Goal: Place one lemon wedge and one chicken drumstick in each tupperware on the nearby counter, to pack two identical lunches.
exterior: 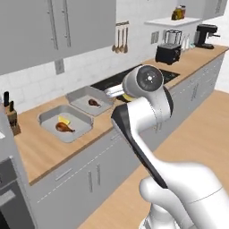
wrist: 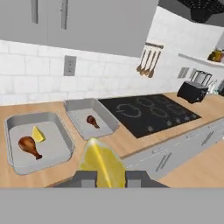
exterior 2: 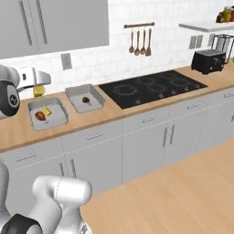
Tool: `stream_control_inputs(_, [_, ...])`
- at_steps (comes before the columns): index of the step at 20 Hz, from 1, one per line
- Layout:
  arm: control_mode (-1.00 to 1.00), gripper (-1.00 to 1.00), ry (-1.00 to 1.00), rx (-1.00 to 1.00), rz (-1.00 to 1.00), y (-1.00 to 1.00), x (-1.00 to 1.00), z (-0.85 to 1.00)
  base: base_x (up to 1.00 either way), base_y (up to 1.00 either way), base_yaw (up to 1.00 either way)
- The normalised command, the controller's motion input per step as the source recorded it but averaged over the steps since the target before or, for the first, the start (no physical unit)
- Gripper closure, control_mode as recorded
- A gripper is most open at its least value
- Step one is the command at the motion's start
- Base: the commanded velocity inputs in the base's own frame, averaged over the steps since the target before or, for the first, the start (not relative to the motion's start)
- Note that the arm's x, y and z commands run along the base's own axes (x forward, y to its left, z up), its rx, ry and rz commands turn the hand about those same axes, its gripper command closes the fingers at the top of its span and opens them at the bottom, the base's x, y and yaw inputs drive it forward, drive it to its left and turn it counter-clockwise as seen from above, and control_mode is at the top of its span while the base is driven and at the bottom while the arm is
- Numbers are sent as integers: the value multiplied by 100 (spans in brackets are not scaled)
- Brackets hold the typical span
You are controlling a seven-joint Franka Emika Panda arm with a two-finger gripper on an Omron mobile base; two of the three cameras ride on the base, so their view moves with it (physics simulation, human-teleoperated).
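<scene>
My gripper [wrist: 103, 177] is shut on a bright-yellow lemon wedge [wrist: 103, 162], held in the air above the counter's [wrist: 131, 141] front edge. From the right base view the gripper [exterior 2: 38, 91] hangs over the left tupperware [exterior 2: 32, 106]. That left tupperware [wrist: 9, 144] holds a chicken drumstick [wrist: 29, 145] and another lemon wedge [wrist: 38, 134]. In the right tupperware [wrist: 72, 106] lies a single drumstick [wrist: 92, 121]. In the left base view the arm's joint hides most of the gripper, and the held wedge [exterior: 127, 97] peeks out beside the right tupperware [exterior: 76, 96].
A black cooktop [wrist: 148, 113] is set into the counter right of the trays. A black toaster [wrist: 191, 91] stands farther right, with utensils [wrist: 148, 63] hanging on the wall. A knife block [exterior: 12, 118] sits at the counter's left end.
</scene>
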Motion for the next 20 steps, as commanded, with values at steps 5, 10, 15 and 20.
stream_control_inputs(5, [100, 100, 0, 0, 0, 0, 0, 0, 100, -9, 36])
stream_control_inputs(10, [100, 100, 0, 0, 0, 0, 0, 0, 69, -34, 54])
stream_control_inputs(15, [100, 100, 0, 0, 0, 0, 0, 0, 11, -91, 26])
stream_control_inputs(20, [100, 100, 0, 0, 0, 0, 0, 0, 49, -67, 15])
